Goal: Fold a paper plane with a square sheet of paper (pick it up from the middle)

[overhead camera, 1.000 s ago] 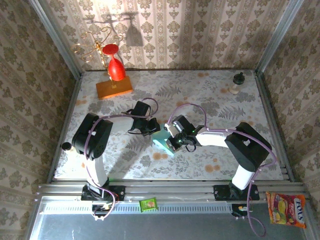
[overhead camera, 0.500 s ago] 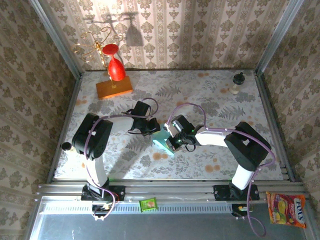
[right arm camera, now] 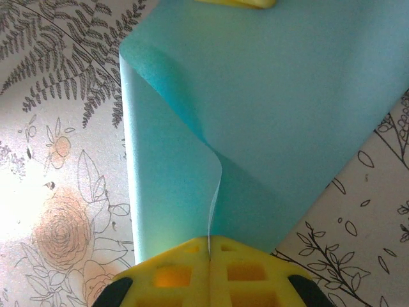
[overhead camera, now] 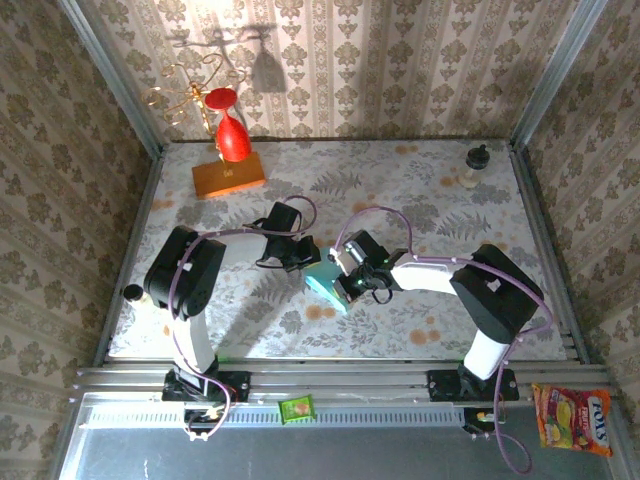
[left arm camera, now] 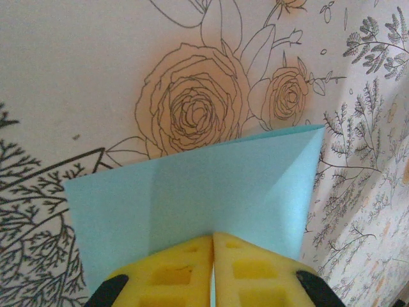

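Change: hardly any; both arms and the sheet (overhead camera: 326, 287) sat where they had a second before, mid-table (overhead camera: 420, 190).
Top view: the left gripper (overhead camera: 305, 260) and right gripper (overhead camera: 341, 281) met at the sheet from opposite sides, probably so each could pin one edge while a crease was worked.
Left wrist: the pads were pressed together on the sheet's near edge; a fold line ran up the sheet.
Right wrist: the pads were pinched on a curled-over edge of the sheet, likely steadying that flap for the next fold.

Yellow jaws tight together on the creased light-blue sheet of paper (left arm camera: 223, 185), over a rose-printed tablecloth (left arm camera: 77, 64).
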Robot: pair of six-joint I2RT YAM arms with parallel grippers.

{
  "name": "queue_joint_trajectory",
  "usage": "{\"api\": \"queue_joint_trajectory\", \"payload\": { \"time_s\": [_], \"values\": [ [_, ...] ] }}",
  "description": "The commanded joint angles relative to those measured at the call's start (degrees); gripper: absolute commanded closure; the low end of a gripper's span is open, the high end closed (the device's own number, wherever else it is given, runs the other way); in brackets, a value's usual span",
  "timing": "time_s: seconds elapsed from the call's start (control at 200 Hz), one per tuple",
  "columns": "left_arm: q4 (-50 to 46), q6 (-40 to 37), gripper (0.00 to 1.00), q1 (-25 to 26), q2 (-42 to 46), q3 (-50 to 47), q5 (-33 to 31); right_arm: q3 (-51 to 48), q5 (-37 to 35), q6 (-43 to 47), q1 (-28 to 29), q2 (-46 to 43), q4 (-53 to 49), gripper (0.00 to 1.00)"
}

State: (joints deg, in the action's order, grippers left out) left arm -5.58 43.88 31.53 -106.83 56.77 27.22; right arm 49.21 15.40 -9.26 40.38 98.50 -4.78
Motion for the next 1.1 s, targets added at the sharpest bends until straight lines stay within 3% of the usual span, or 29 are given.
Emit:
{"api": "queue_joint_trajectory", "payload": {
  "time_s": [0.0, 1.095],
  "values": [
    [-3.10, -1.23, 0.90, 0.55, -2.42, 0.14, -0.77, 1.05, 0.35, -0.59, -0.31, -0.93, -1.56, 0.93],
    [-2.77, -1.05, 0.90, 0.64, -2.43, -0.17, -0.50, 2.36, -1.33, -0.44, -0.48, 2.53, -2.51, 0.93]
  ]
}}
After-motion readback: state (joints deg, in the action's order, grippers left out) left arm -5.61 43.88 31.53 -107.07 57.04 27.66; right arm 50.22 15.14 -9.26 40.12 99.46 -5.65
